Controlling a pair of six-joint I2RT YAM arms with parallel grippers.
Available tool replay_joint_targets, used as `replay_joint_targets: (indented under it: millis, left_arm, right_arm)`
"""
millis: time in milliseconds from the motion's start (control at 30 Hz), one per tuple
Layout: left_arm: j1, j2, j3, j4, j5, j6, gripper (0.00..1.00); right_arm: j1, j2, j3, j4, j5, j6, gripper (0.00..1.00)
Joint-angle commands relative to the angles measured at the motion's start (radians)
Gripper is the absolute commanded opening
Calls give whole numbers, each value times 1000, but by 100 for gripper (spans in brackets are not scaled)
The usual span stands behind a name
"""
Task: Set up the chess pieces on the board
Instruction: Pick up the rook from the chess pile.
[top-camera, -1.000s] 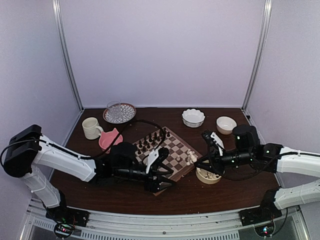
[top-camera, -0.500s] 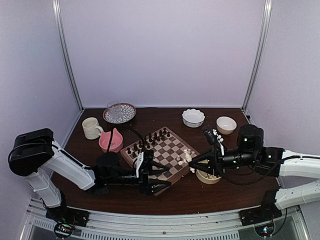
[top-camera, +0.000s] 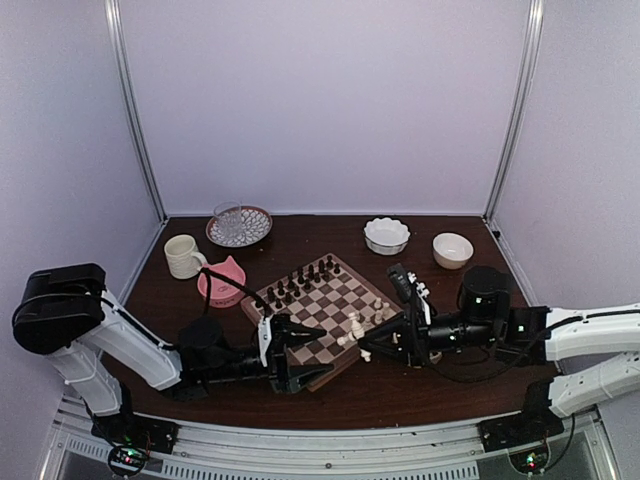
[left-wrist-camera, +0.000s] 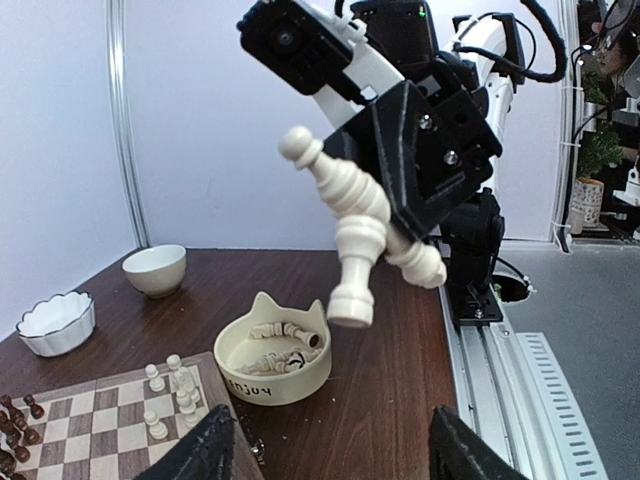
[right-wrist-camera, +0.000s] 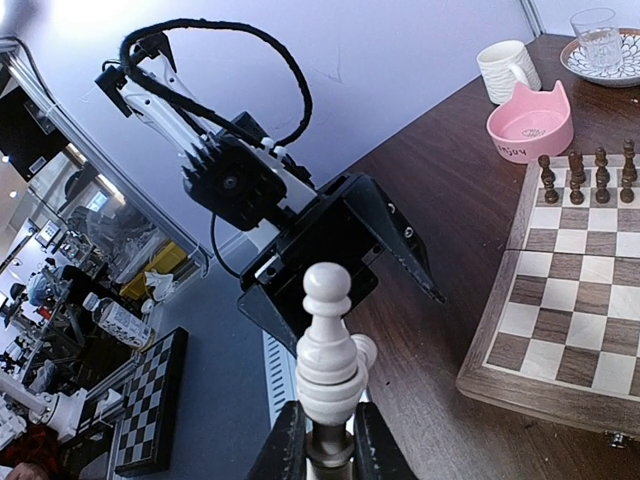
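The board lies mid-table, with dark figures along its far-left side and a few cream chess pieces at its right corner. My right gripper is shut on two crossed cream chess pieces, held in the air; one stands between the fingertips in the right wrist view. My left gripper sits open by the board's near corner, facing the right gripper. Its black fingers frame the bottom of the left wrist view with nothing between them. A cream cat-eared bowl holds several more pieces.
A pink cat-eared bowl, a mug and a glass on a plate stand at the back left. Two white bowls stand at the back right. The metal rail runs along the near edge.
My right arm has swung left over the board's near corner with the cream pieces in its grip. My left arm has drawn back towards the near left.
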Motion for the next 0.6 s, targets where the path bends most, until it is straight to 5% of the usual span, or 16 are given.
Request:
replay_joint_targets:
  millis: [0, 267, 567]
  left_arm:
    - [-13, -36, -15, 75, -41, 89, 66]
    - [-30, -50, -24, 75, -55, 174, 65]
    - [-38, -59, -30, 75, -65, 195, 45]
  right_arm:
    - [24, 29, 11, 77, 55, 41, 6]
    - [55, 99, 26, 119, 63, 57, 6]
    - [70, 152, 32, 182, 60, 75, 6]
